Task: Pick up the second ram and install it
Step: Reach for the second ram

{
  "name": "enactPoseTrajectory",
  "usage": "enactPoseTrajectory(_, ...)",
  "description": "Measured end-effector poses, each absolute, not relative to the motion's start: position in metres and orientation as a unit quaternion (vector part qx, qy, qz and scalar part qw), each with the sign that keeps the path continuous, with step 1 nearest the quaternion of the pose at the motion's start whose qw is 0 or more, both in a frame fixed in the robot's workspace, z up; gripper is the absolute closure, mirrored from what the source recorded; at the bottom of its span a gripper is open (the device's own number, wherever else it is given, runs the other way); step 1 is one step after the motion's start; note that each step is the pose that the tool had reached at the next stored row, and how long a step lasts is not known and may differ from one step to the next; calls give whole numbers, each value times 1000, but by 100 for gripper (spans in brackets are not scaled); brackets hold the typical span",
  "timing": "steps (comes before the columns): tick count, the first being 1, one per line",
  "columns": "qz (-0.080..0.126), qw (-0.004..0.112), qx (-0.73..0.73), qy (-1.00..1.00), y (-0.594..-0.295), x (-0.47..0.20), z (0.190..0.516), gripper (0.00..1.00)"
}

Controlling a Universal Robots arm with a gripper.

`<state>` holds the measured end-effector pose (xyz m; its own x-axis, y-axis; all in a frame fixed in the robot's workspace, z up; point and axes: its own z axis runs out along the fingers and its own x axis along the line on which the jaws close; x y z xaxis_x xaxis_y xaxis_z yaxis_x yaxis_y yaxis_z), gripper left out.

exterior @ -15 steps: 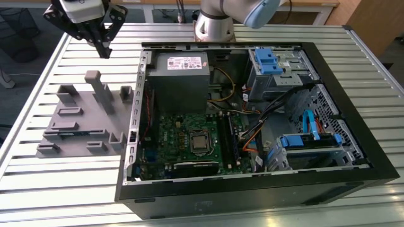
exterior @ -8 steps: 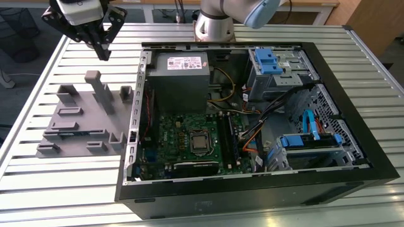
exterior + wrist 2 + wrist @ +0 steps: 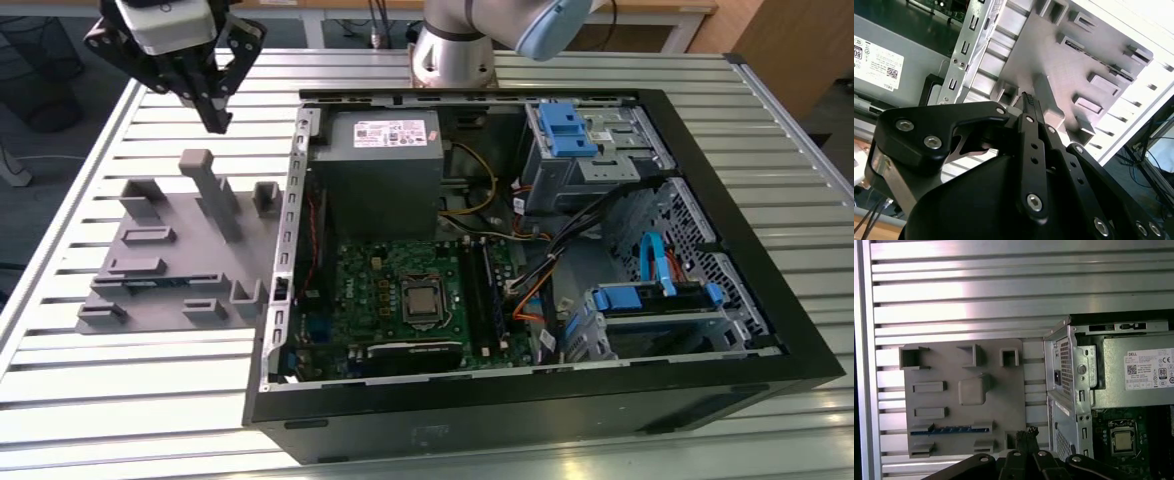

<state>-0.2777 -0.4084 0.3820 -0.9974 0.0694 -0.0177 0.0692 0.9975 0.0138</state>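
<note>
gripper (image 3: 216, 122) of the 1 arm, raised above the slatted metal table (image 3: 134, 400), fingers pointing down. in the exterior view and in both wrist views (image 3: 1028, 98) (image 3: 1027, 434) the 2 fingers meet at their tips and nothing is between them. below the gripper lies a gray fixture plate (image 3: 171, 262) (image 3: 954, 410) with raised blocks and 1 tall post (image 3: 200, 190) (image 3: 974, 390); the post stands nearest under the fingertips. the memory stick (image 3: 150, 283) (image 3: 949, 430), a thin dark strip, stands on its long edge in a long slot of this plate, well apart from the gripper and untouched, on the far side of the post from the fingertips as the exterior view shows it. just beside the plate, on the exterior view's right, an open computer case (image 3: 534, 395) lies on its side, with a gray power supply (image 3: 380, 170) (image 3: 1134, 375) and a green circuit board (image 3: 400, 300) inside. the gripper hangs outside the case, over the plate's side of the table.
</note>
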Motion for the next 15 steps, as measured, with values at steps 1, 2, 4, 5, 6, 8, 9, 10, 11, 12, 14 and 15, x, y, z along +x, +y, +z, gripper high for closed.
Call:
enactPoseTrajectory(1, 7, 9, 34, 999, -409, -279, 382, 89)
enactPoseTrajectory(2, 7, 9, 34, 999, -409, -280, 382, 89)
enactPoseTrajectory(4, 7, 9, 34, 999, -410, -283, 382, 89)
enactPoseTrajectory(5, 7, 9, 34, 999, -410, -285, 382, 89)
enactPoseTrajectory(6, 7, 9, 34, 999, -411, -288, 381, 89)
enactPoseTrajectory(8, 7, 9, 34, 999, -412, -291, 381, 89)
enactPoseTrajectory(9, 7, 9, 34, 999, -413, -293, 381, 89)
enactPoseTrajectory(10, 7, 9, 34, 999, -414, -294, 381, 89)
enactPoseTrajectory(11, 7, 9, 34, 999, -415, -295, 381, 89)
enactPoseTrajectory(12, 7, 9, 34, 999, -416, -297, 381, 89)
enactPoseTrajectory(14, 7, 9, 34, 999, -417, -299, 381, 89)
enactPoseTrajectory(15, 7, 9, 34, 999, -418, -300, 380, 89)
